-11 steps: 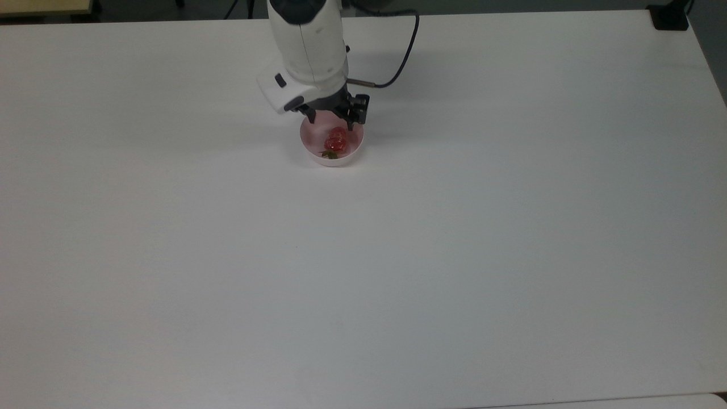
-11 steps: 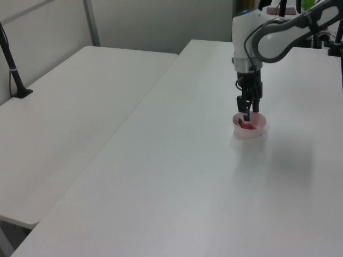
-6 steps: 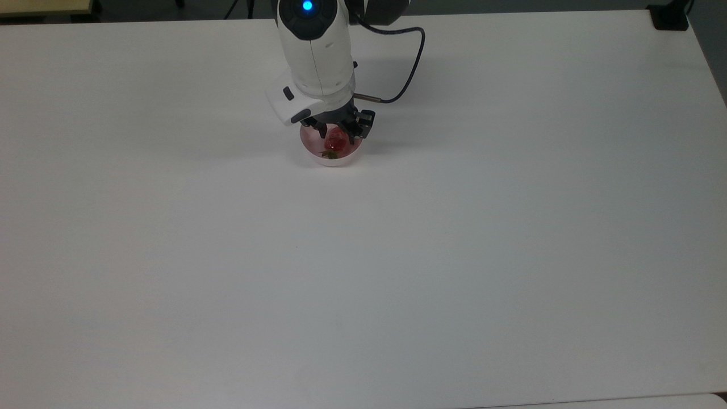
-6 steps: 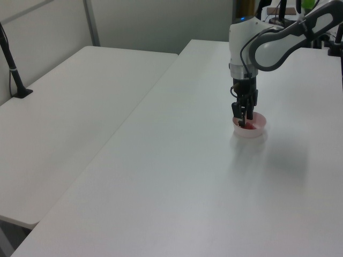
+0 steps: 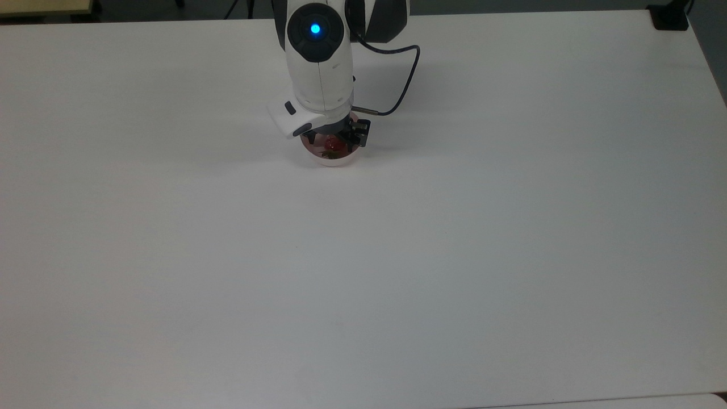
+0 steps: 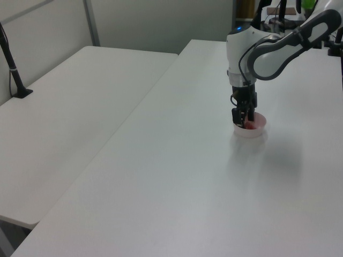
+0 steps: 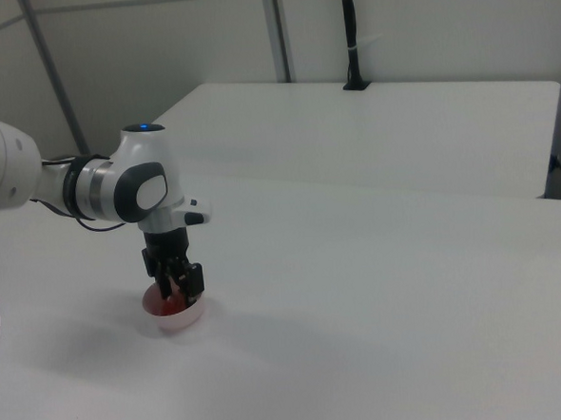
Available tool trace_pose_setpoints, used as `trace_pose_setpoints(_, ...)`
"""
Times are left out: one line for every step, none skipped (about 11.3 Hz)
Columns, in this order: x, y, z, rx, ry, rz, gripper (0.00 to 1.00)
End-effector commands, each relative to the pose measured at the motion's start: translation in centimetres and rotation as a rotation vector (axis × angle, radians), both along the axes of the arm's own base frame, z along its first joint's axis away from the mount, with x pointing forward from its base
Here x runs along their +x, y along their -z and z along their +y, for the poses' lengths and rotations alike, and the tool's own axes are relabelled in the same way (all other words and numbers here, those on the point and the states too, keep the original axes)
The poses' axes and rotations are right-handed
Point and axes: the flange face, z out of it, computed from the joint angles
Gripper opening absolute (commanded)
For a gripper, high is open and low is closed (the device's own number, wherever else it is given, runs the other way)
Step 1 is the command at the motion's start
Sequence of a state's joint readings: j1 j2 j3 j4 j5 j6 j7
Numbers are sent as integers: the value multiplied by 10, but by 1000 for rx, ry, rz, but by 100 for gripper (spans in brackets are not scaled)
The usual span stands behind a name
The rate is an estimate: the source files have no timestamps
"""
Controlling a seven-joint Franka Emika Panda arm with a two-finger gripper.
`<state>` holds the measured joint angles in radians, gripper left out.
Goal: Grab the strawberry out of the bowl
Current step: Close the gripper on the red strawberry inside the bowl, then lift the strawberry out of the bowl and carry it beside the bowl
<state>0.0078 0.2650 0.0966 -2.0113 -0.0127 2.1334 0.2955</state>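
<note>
Reaching: your black two-finger gripper (image 5: 333, 143) is down inside the small round pale pink plastic bowl (image 5: 332, 159), fingers pointing straight down.
Gripper in other views: inside the bowl rim in the left view (image 6: 245, 121) and the right view (image 7: 178, 294).
Fingers: set wide, one on each side of the small glossy red strawberry (image 5: 330, 146); you can't tell from these views if they press on it.
Strawberry: lying in the bowl between the fingertips, green cap toward the top view's lower left; a red patch beside the fingers in the left view (image 6: 250, 126).
Bowl: sits on the white table (image 5: 397, 255), in the far half of the top view, slightly to the top view's left of centre; also in the left view (image 6: 254, 129) and the right view (image 7: 179, 318).
Arm: your white arm (image 5: 317, 62) stands upright over the bowl, blue light on top, black cable (image 5: 402, 91) looping out on the top view's right.
</note>
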Motion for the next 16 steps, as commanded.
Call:
trace_pose_setpoints(2, 5, 6, -11, -2, -8, 49)
trace_pose_setpoints(3, 5, 5, -9, 1, -9, 46)
trace_pose_setpoints(3, -2, 3, -10, 2, -17, 46)
trace_pose_setpoints(4, -16, 3, -8, 0, -34, 46)
trace_pose_setpoints(4, -25, 4, -9, -1, -37, 46)
trace_pose_setpoints(5, -41, -2, -9, 3, -43, 46)
trace_pose_setpoints(4, -50, -7, -9, 3, -23, 46)
trace_pose_setpoints(8, -71, -16, -2, -17, -30, 46)
trace_pose_setpoints(12, -85, -26, 5, -48, -30, 46)
trace_pose_setpoints(19, -102, -42, 11, -78, -50, 46)
trace_pose_setpoints(24, -110, -68, 12, -122, -68, 46)
trace_pose_setpoints(25, -108, -93, 16, -186, -72, 46)
trace_pose_setpoints(25, -100, -126, 12, -239, -68, 46)
trace_pose_setpoints(33, -92, -155, -4, -261, -78, 46)
trace_pose_setpoints(43, -85, -181, -9, -247, -90, 46)
trace_pose_setpoints(59, -80, -199, -7, -222, -107, 46)
